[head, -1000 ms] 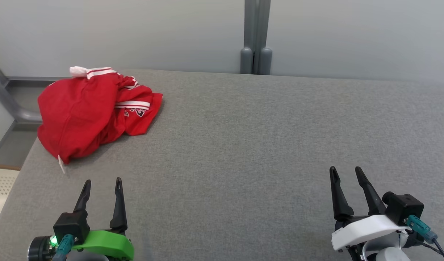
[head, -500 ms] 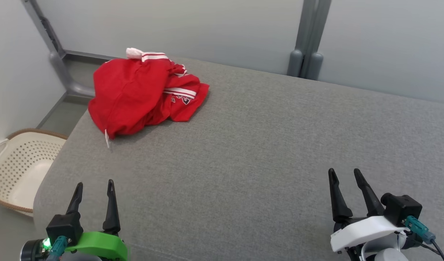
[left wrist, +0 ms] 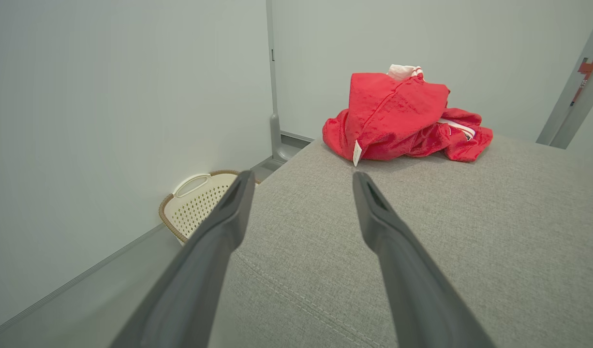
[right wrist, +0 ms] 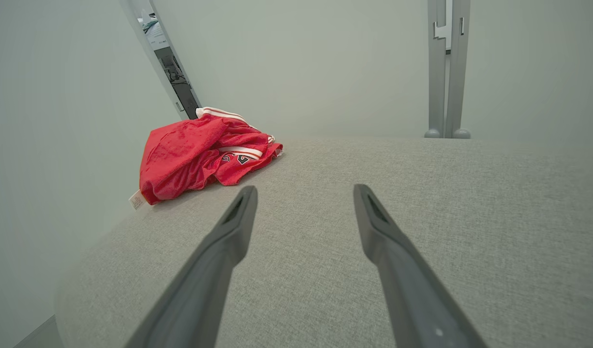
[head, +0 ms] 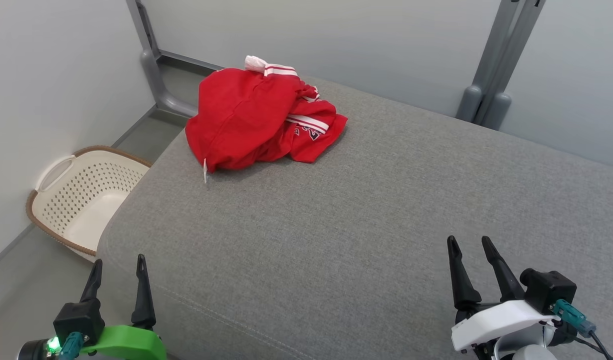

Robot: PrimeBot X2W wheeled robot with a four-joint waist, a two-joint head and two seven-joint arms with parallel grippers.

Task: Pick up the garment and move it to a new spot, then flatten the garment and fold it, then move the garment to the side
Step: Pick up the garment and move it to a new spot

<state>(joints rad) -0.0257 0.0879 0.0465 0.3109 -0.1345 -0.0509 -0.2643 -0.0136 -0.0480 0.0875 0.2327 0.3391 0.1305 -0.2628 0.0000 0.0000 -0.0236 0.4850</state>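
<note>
The red garment sits bunched at the far left corner of the grey surface. The left tool is nearer than the right tool. Both are spread, empty.

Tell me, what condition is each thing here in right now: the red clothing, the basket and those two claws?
Garment: crumpled in a heap at the far left corner of the grey cushion, not flattened or folded, nothing gripping it.
Basket: upright on the floor beside the cushion, nothing visible inside.
Left end effector: open, holding nothing.
Right end effector: open, holding nothing.
</note>
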